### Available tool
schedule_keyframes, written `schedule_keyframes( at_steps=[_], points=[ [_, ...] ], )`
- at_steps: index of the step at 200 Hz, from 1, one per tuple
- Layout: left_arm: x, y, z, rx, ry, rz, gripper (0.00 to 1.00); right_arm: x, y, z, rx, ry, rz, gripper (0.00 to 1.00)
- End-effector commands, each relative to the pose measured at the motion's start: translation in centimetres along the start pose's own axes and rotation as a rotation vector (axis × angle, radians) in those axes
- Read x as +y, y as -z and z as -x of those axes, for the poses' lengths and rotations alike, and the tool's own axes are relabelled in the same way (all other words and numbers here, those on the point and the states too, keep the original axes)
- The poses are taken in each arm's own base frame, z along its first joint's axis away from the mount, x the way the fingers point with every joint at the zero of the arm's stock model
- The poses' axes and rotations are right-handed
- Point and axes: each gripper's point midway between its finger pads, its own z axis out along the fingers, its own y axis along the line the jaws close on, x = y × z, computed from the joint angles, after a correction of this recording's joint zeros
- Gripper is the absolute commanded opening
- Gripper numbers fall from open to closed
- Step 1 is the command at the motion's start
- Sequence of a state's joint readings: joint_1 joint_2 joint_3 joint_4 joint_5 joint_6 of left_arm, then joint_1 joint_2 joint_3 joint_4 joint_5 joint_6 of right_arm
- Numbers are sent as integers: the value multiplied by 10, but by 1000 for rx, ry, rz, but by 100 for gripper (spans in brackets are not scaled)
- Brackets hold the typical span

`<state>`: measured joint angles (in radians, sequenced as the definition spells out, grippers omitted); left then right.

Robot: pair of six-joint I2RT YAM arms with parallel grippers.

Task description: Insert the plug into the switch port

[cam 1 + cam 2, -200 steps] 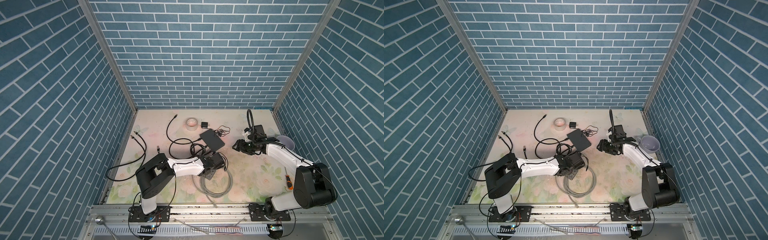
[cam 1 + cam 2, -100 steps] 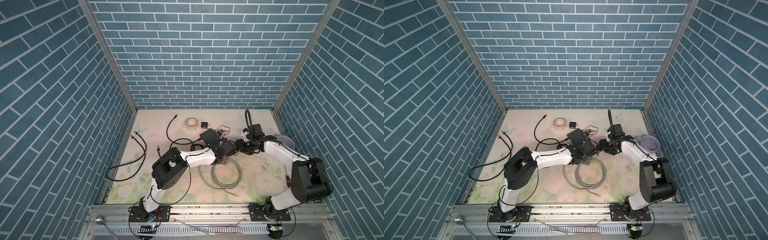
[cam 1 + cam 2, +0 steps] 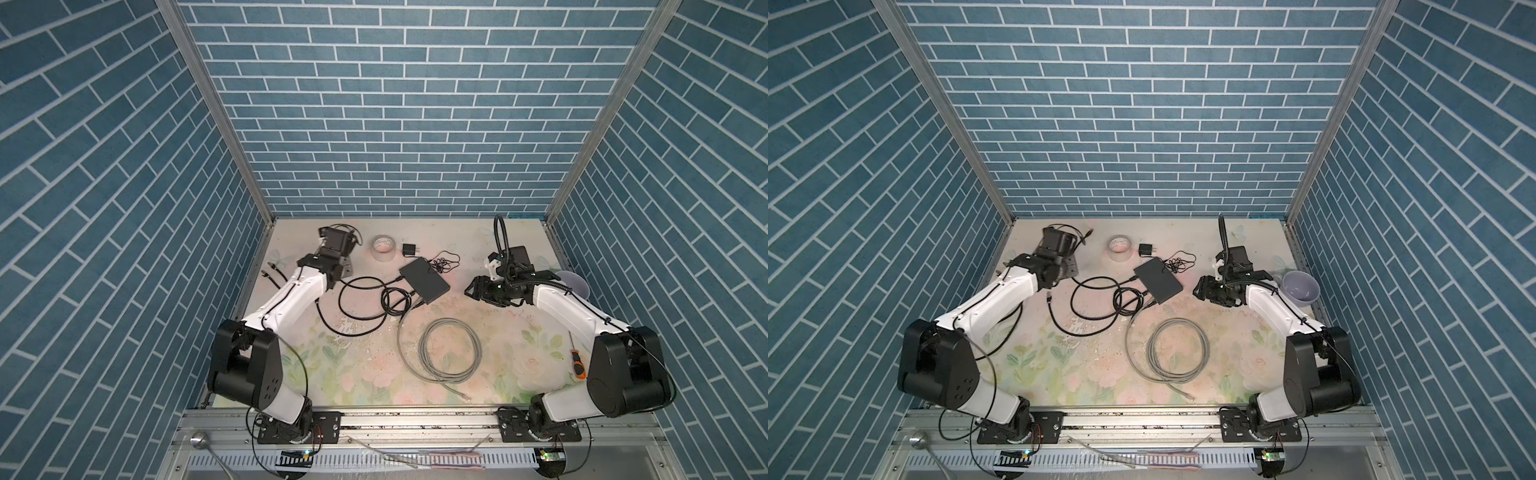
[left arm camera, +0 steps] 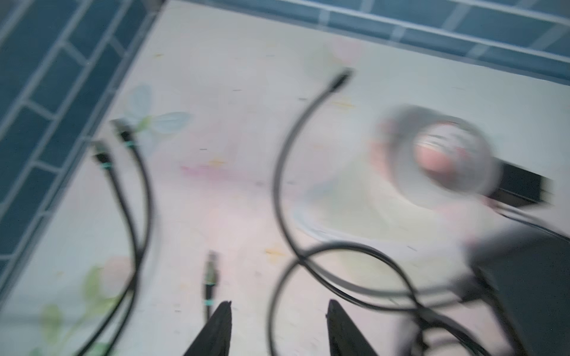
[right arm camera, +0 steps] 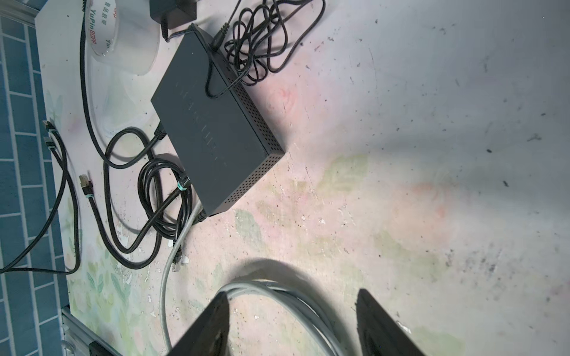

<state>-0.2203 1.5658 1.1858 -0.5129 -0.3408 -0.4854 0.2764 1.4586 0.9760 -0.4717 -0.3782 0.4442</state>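
— Blue brick-pattern walls (image 3: 395, 124) enclosed the cell on three sides, and the floral counter (image 3: 519, 332) was worn and speckled. Where did the switch sit?

— The switch (image 3: 424, 279) lay flat toward the back of the counter, between the two arms. Several leads met its edge on the left arm's side; whether each was seated could not be told.

— State of the left claw?

— The left claw (image 4: 279, 302) was spread and held nothing. A loose plug (image 4: 211, 268) on a black cable lay on the counter just ahead of one fingertip (image 4: 222, 320). That wrist view was blurred.

— And the right claw?

— The right claw (image 5: 293, 292) was spread, empty, near the switch but not touching it.

— Which step was in hand?

— By judgement, withdrawal after insertion; the grey cable's plug was already at the switch. The next move called for keeping the left claw clear of the grey cable and its plug.
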Motion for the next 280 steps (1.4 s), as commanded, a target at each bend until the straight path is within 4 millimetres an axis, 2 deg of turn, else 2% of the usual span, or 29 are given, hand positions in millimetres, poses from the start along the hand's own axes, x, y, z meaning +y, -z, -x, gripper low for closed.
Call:
schedule_keyframes(
  at_steps=[1,19,55,73,88,106,129,178,207,243,267,280],
  points=[
    [39,-21,5,26,61,141,51,9,6,4,-4,22,24,66],
    [63,-40,18,27,148,237,51,8,5,0,11,23,19,66],
    [88,-82,32,33,251,312,50,4,6,-7,40,7,2,65],
    [95,-108,30,71,298,309,47,4,7,-7,35,-9,-4,65],
    [100,-128,24,112,326,290,37,5,8,-5,27,-23,-6,65],
    [105,-145,20,152,359,271,36,8,10,-2,22,-25,-9,65],
    [115,-149,23,150,402,287,42,10,7,-1,35,-22,-30,65],
    [111,-176,18,234,473,253,39,19,-2,3,49,-7,-34,65],
    [117,-179,20,238,496,280,38,24,-3,3,57,9,-36,65],
    [130,-172,24,224,495,318,40,23,-1,1,56,16,-38,65],
    [140,-178,15,253,528,302,40,24,-1,0,59,22,-32,65],
    [138,-183,12,261,510,278,39,24,-2,-2,63,26,-30,65]
  ],
)
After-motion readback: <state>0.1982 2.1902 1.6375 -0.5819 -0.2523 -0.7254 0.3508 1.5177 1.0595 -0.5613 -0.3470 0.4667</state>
